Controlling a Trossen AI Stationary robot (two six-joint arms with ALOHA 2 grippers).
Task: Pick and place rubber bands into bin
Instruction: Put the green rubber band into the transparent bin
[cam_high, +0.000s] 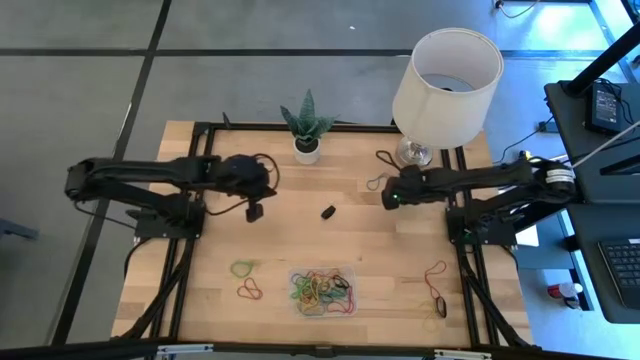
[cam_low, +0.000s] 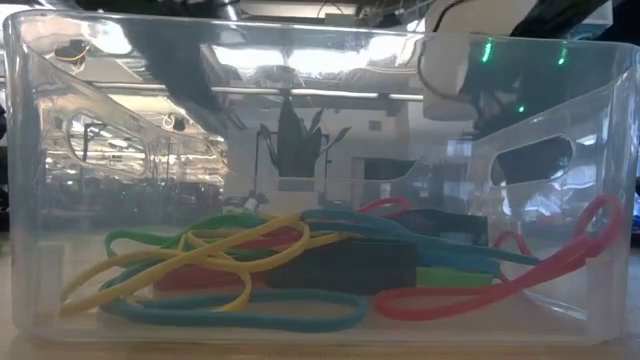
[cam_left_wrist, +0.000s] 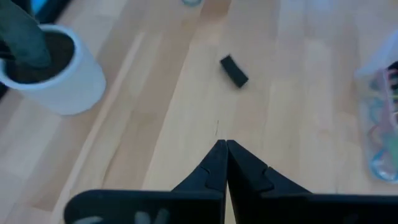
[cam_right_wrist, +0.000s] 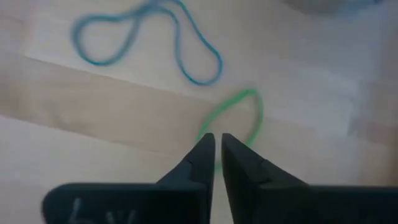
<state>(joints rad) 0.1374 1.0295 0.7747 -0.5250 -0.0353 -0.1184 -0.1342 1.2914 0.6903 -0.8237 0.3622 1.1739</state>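
1. bin (cam_high: 322, 290): clear, shallow, rounded corners; at the table's (cam_high: 210, 270) front edge, near the middle. seen through its wall in the low view (cam_low: 30, 150), with handle cut-outs in the end walls.
2. bands in bin (cam_low: 230, 250): tangled heap of thin loops, yellow, green, teal, red, with a dark one under the pile; red loop leaning up against one end wall.
3. loose bands, left of bin: green loop (cam_high: 242, 267) and red loop (cam_high: 249, 291), lying flat, just beside each other, near the bin.
4. loose bands, right of bin: red loop (cam_high: 435, 271) and dark loop (cam_high: 440, 306) end to end; faint yellow one hard to make out near them.
5. bands at the back, near the lamp (cam_high: 446, 75): a blue loop (cam_right_wrist: 149, 40) twisted into two lobes and a green loop (cam_right_wrist: 239, 124) just beside it, directly ahead of the right gripper (cam_right_wrist: 217, 146).
6. right gripper: over the back right of the table, fingers nearly closed, narrow slit between tips, holding nothing.
7. left gripper (cam_left_wrist: 225, 149): over the back left, beside the plant pot (cam_left_wrist: 59, 78); tips pressed together, empty.
8. black chunk (cam_left_wrist: 234, 70): alone on bare wood between the two grippers.
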